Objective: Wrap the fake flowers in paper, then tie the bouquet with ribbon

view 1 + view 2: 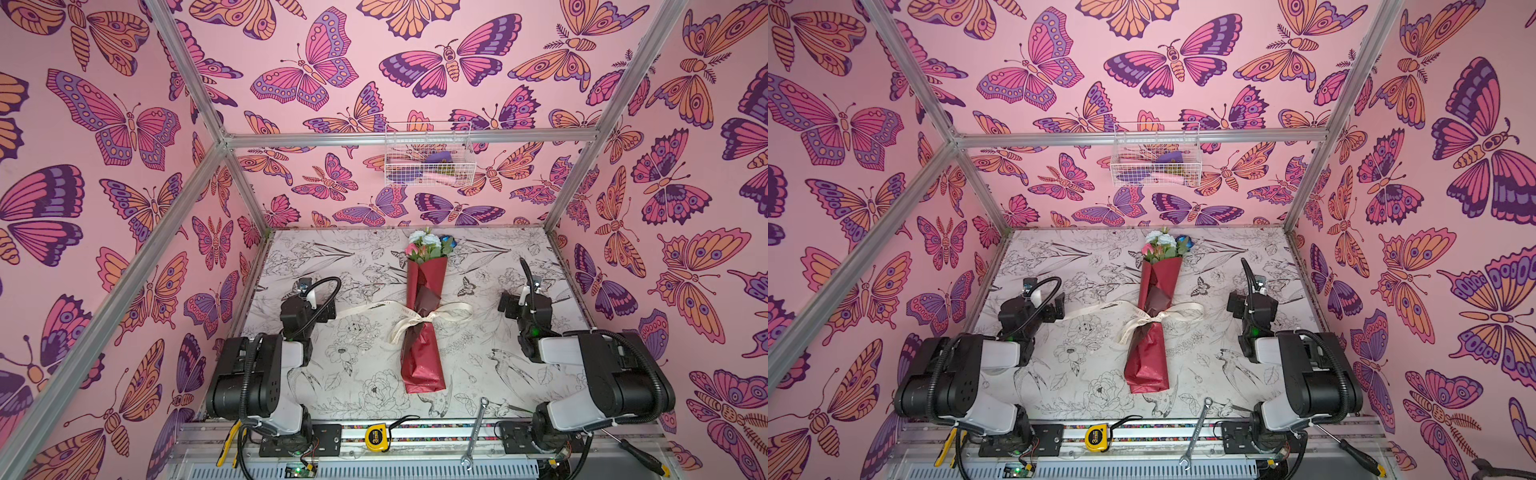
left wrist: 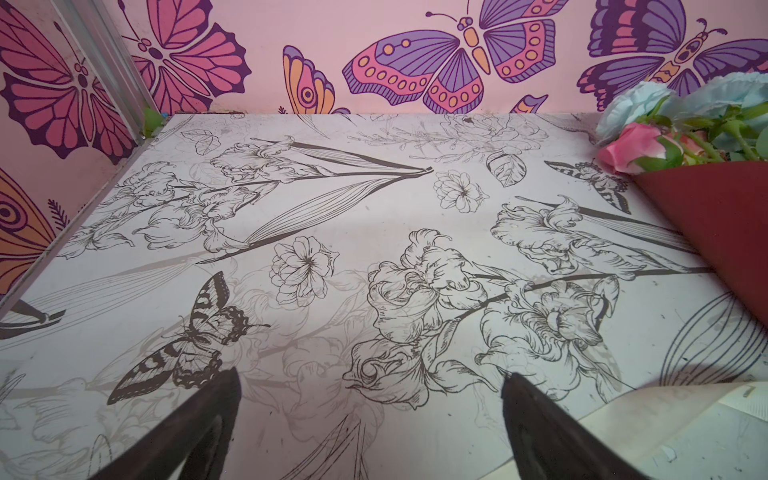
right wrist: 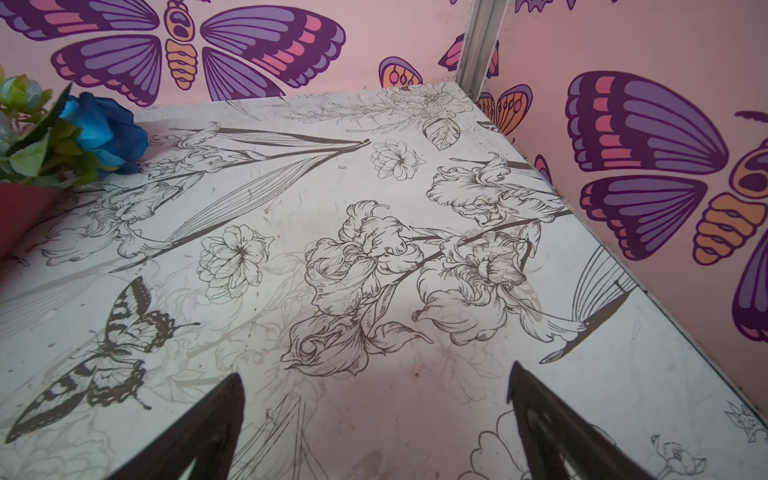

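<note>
Bouquet [image 1: 421, 353] lies mid floral-print table [image 1: 332, 257]; butterfly walls [image 1: 104, 166].

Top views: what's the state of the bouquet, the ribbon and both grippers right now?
bouquet of fake flowers, lying flat on the table, wrapped in red paper.
ribbon, knotted round the wrap's middle, tails loose.
left gripper, open, empty.
right gripper, open, empty.

Blocked down the middle by the bouquet [image 1: 424, 361] and its spread ribbon [image 1: 420, 319]; open over bare table [image 1: 478, 357] on either side; hemmed by walls [image 1: 124, 208] left, right, behind.
</note>
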### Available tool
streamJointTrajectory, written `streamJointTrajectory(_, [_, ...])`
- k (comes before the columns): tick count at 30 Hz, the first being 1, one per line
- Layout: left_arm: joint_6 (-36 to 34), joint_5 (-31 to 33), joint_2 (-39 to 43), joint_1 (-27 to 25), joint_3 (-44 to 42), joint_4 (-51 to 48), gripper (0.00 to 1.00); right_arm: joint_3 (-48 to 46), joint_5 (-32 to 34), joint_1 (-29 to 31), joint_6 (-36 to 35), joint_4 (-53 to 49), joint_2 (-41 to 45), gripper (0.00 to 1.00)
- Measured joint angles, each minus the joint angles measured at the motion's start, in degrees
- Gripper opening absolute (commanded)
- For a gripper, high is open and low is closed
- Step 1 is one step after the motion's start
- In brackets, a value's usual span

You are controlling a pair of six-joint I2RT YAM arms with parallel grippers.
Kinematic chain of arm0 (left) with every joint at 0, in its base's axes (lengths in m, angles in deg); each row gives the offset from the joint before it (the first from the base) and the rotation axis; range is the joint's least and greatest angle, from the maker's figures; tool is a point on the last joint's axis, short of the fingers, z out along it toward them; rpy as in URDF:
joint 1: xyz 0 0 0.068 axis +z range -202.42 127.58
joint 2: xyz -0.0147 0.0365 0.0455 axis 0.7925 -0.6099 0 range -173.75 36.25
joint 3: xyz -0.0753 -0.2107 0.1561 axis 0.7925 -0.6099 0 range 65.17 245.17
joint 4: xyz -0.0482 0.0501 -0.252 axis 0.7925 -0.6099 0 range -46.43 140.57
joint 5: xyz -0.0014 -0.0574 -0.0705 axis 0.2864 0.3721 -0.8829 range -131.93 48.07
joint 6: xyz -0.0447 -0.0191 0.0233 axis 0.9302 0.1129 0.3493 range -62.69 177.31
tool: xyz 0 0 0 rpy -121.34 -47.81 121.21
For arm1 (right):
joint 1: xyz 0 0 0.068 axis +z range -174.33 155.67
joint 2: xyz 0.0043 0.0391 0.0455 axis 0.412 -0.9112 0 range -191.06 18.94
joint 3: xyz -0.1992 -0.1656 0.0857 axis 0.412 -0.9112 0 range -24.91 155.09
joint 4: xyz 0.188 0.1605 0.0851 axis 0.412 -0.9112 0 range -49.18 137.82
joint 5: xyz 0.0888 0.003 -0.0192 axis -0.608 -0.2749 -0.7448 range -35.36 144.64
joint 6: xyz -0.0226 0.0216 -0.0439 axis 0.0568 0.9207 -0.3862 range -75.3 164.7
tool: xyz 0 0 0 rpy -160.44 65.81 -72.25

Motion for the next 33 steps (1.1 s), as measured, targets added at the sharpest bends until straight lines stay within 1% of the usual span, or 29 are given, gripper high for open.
streamJointTrajectory(21, [-0.8,-1.8,0.0,0.0,0.0,0.1,0.99,0.1,-0.2,0.0,0.0,0.0,0.0,0.99])
streamJointTrajectory(24, [0.0,0.9,0.0,0.0,-2.2,3.6,0.99,0.1,-2.3,0.0,-0.4,0.0,0.0,0.99])
streamJointTrajectory(27, [1.8,5.8,0.0,-0.1,-7.1,8.5,0.99,0.1,-6.4,-0.1,-1.7,-0.1,0.0,0.99])
streamJointTrajectory(29, [2.8,8.4,-0.4,-0.1,-9.0,10.3,0.99,0.3,-7.5,-0.1,-1.8,-0.4,0.0,0.99])
streamJointTrajectory(31, [3.1,9.2,-0.6,-0.1,-8.7,10.1,0.99,0.9,-7.6,-0.3,-1.7,-1.3,0.0,0.99])
streamJointTrajectory(33, [2.8,8.1,-0.6,-0.1,-6.6,8.2,0.99,1.2,-7.7,-0.5,-1.7,-1.5,0.0,0.99])
